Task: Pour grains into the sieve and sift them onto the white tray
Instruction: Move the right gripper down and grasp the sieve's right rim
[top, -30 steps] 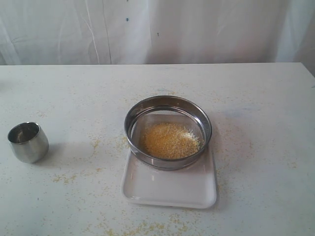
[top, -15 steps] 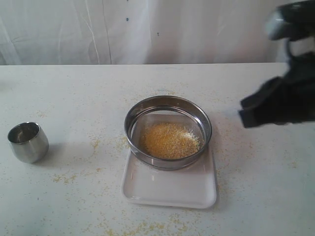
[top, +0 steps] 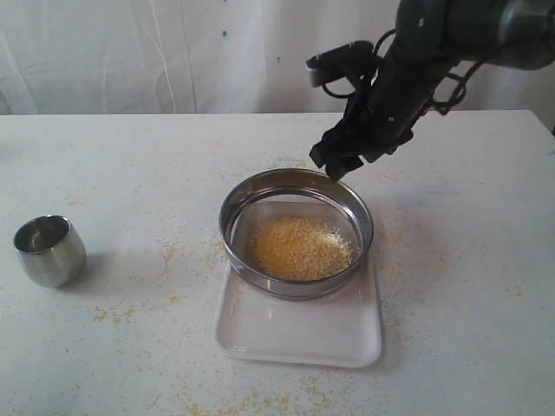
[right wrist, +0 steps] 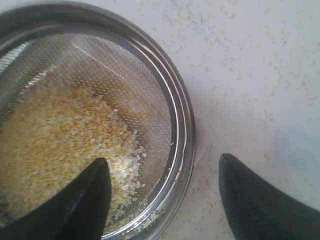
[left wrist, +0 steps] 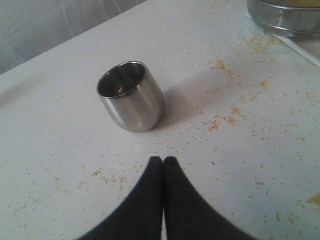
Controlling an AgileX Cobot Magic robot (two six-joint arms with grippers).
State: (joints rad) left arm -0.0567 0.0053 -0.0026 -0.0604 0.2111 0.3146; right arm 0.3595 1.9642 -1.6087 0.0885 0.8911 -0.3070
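Right pincer [right wrist: 162,160] spread over sieve [right wrist: 181,120] rim; white tray [top: 299,334] partly hidden beneath

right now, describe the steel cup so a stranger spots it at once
On the white table, look far left of the white tray in the exterior view. The steel cup stands alone, upright; unlike the wide mesh sieve, it is small and solid-walled.

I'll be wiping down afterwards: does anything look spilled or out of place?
Yes. Stray grains are scattered on the table around the white tray and beside the steel cup, outside the sieve, where the main heap lies. Nothing looks damaged.
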